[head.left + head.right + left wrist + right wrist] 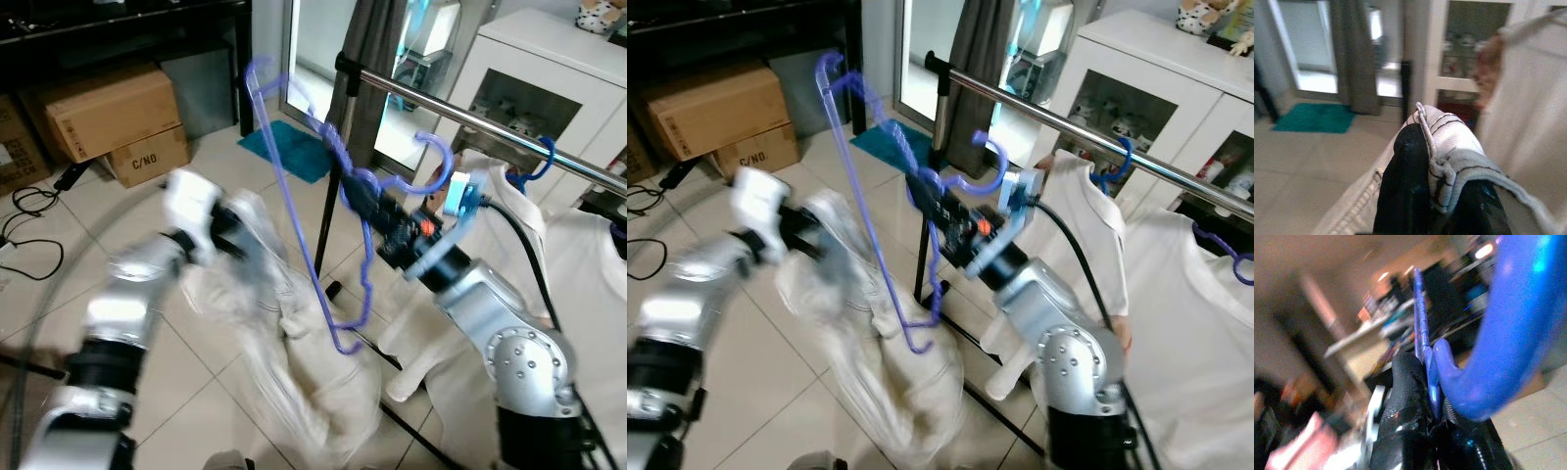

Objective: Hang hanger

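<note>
My right gripper [361,194] is shut on a blue plastic hanger [294,211], held near its neck just below the silver clothes rail [470,119]. The hanger's hook [436,162] curls toward the rail without touching it. In the right wrist view the black fingers [1410,396] clamp the blue hanger [1488,347]. My left gripper [240,230] is shut on a cream-white garment [294,343] that droops to the floor. The left wrist view shows its fingers [1405,186] pinching the garment's dark-stitched edge [1449,156].
White shirts [578,284] hang on blue hangers [544,157] further along the rail. The rack's black upright [338,137] stands behind my right gripper. A white cabinet [549,69] is behind the rail. Cardboard boxes [108,113] and cables [29,211] lie at far left.
</note>
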Controlling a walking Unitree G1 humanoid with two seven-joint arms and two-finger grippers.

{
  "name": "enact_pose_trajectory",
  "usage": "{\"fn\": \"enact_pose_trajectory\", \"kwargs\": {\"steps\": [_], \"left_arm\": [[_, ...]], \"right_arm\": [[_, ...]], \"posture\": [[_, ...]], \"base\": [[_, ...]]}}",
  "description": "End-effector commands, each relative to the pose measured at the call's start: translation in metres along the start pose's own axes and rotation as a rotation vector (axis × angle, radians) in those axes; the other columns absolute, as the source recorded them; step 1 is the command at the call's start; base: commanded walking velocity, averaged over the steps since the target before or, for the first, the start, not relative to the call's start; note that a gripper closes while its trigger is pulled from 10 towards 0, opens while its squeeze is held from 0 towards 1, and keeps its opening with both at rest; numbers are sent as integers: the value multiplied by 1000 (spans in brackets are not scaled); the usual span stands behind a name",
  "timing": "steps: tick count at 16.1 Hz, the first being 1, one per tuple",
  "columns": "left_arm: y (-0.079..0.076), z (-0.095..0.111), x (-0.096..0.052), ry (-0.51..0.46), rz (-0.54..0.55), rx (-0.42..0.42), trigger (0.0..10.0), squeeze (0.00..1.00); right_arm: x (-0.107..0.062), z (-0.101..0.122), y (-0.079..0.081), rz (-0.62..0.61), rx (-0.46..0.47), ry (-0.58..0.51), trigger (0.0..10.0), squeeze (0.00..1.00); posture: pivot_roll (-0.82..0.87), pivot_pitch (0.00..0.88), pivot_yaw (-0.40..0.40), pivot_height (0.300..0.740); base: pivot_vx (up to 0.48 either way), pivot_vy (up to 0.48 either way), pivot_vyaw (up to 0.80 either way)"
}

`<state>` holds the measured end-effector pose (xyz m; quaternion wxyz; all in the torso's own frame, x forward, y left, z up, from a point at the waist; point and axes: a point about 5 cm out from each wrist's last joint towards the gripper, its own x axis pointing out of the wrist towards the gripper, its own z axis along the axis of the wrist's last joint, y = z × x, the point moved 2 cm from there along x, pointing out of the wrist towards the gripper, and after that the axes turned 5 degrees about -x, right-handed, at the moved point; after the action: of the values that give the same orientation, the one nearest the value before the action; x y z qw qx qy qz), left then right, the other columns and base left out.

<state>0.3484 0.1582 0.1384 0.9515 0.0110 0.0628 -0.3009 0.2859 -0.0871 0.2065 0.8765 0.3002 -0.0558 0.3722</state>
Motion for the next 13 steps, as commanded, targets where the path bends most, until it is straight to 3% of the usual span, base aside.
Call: {"fn": "enact_pose_trajectory", "kwargs": {"steps": [1, 3, 4, 5, 6, 7, 9, 11, 13], "left_arm": [[-18, 22, 4, -92, -83, 16, 0, 0], [-31, 19, -2, -102, -111, -11, 0, 0], [-34, 15, -9, -98, -101, -27, 0, 0], [-35, 8, -18, -77, -77, -35, 0, 0], [-35, 3, -23, -61, -60, -37, 0, 0], [-38, -24, -43, 31, -10, -38, 10000, 0], [-40, -49, -60, 116, 73, -25, 10000, 0], [-43, -62, -69, 131, 158, -56, 10000, 0], [-50, -65, -74, 136, 170, -63, 10000, 0]], "right_arm": [[-3, 10, -9, -81, -17, -45, 0, 0], [-11, 1, -17, -151, -201, 71, 0, 0], [-19, -9, -27, -228, -380, 204, 8078, 0], [-30, -18, -32, -238, -471, 301, 10000, 0], [-35, -22, -32, -226, -518, 341, 10000, 0], [-52, -38, -41, -292, -572, 453, 10000, 0], [-59, -46, -45, -329, -587, 486, 10000, 0], [-62, -49, -46, -363, -572, 472, 10000, 0], [-66, -54, -45, -386, -513, 461, 10000, 0]], "posture": [[-54, 6, -67, 740], [-54, 12, -60, 740], [-56, 15, -59, 740], [-52, 19, -58, 740], [-51, 25, -57, 740], [-47, 33, -57, 740], [-43, 36, -60, 740], [-41, 36, -63, 740], [-40, 33, -67, 740]], "base": [[0, 0, 0], [0, 0, 0], [0, 0, 0], [0, 0, 0], [0, 0, 0], [0, 0, -800], [0, 0, -800], [0, 0, -800], [0, 0, -800]]}}
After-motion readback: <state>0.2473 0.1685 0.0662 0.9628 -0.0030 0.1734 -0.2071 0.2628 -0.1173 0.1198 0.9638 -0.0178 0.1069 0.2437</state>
